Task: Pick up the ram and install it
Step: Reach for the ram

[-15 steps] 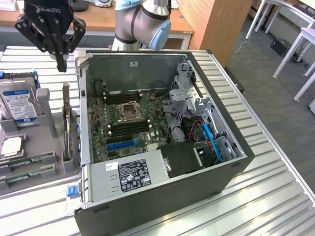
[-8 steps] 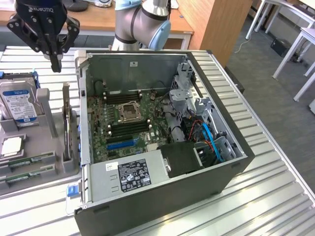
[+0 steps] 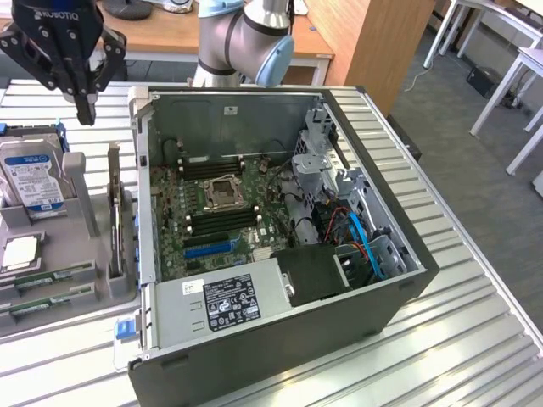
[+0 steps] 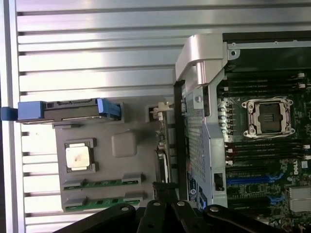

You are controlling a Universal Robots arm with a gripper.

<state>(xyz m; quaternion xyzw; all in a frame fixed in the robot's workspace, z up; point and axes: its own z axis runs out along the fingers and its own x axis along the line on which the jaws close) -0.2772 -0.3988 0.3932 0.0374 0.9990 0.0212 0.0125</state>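
- The case (image 3: pixel 280 322) is lying open on the surface (image 3: pixel 475 356).
- The tray (image 3: pixel 106 292) is sitting at nine o'clock of the case in the exterior view.
- The gripper (image 3: pixel 85 106) is hovering clenched and empty at eleven o'clock of the case, well apart from the ram (image 3: pixel 51 275).
- The ram is lying in the tray beside a second stick (image 3: pixel 47 301); descending clenched would likely be jabbing it, or catching both.

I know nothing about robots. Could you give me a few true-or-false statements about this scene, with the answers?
1. The claw is carrying a ram stick. False: it is shut and empty.
2. Two ram sticks lie in the grey tray. True.
3. The computer case is closed up. False: its side is open and the motherboard shows.
4. The hard drive stands in the tray, outside the case. True.
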